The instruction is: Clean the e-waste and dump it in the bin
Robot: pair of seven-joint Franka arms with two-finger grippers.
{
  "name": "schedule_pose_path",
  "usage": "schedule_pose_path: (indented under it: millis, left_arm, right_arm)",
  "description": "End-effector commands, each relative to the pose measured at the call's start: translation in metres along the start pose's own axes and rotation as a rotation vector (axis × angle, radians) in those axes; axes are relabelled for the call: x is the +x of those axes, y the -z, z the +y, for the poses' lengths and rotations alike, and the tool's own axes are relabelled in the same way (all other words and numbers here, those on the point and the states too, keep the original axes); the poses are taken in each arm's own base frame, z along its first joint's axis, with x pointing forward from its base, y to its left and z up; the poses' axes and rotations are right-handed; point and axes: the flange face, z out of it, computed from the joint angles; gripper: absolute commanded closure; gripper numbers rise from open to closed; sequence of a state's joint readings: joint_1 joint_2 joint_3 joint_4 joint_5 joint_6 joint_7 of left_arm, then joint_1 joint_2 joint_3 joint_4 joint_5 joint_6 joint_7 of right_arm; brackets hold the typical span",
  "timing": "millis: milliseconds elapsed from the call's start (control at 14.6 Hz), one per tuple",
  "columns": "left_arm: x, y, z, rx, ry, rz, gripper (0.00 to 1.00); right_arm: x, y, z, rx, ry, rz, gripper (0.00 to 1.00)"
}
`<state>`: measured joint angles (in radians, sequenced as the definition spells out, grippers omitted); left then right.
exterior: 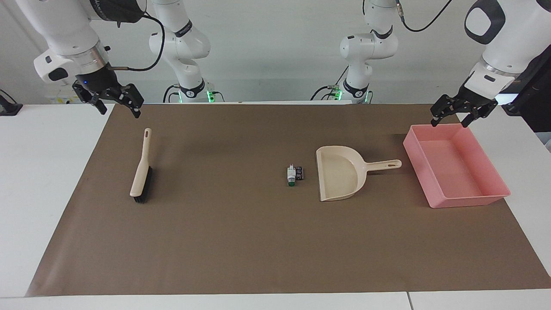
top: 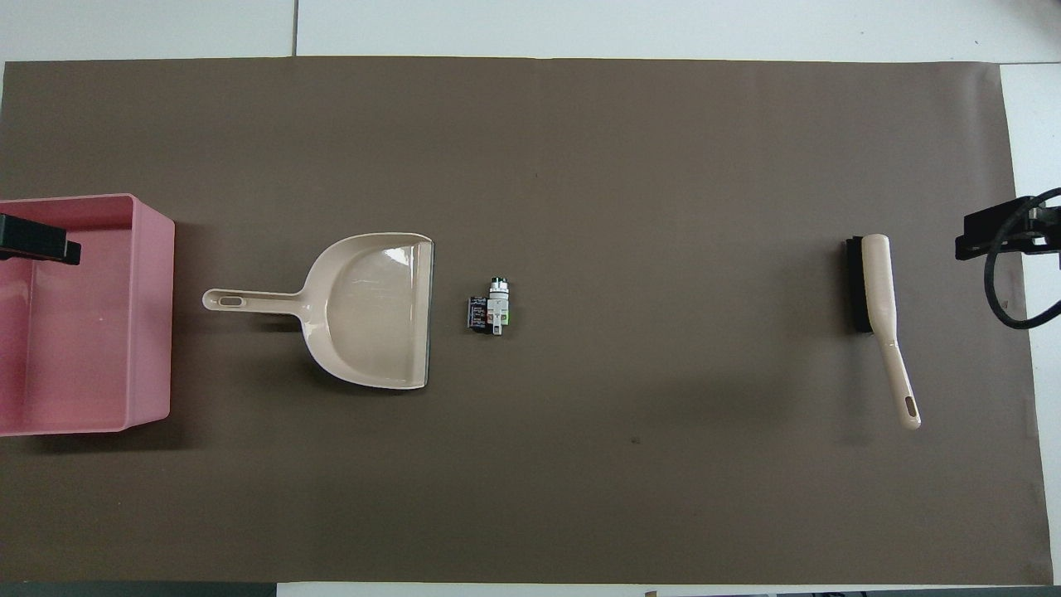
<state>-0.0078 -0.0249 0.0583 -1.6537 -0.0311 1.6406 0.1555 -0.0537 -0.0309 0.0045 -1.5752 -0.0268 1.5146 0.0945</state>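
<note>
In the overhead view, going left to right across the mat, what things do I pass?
Pink bin → beige dustpan → e-waste bits → beige brush.
</note>
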Motion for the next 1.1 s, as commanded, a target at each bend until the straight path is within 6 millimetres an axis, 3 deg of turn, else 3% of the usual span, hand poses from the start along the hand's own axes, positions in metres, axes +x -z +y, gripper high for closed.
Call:
schedule_pose_path:
  millis: [0,275,549,893,1030]
  left_arm:
    - [-0.009,0.002,0.0,0.011,0.006,-0.006,0.0]
    - [-0.009,0.002,0.0,0.011,0.006,-0.006,0.0]
    - [-0.009,0.002,0.0,0.011,0.006,-0.006,0.0]
    - [-0.009,0.002,0.002,0.011,0.006,-0.008,0.0]
    - [-0.007,0.002,0.006,0.013,-0.005,0.006,0.0]
  right_arm:
    - [-0.011,-0.006,0.001,-0.001,-0.017,-0.01,0.0]
    - [-0.019,-0.031,0.018,0.001,-0.03,-0.005,0.0]
    - [-0.057,-0.12,0.041,0.007,-0.018,0.038,0.0]
    - [-0.052,-0.216,0.07,0.011,0.027,-0.015,0.0]
    - [-0.061,-0.252,0.081,0.012,0.044,0.003,0.0]
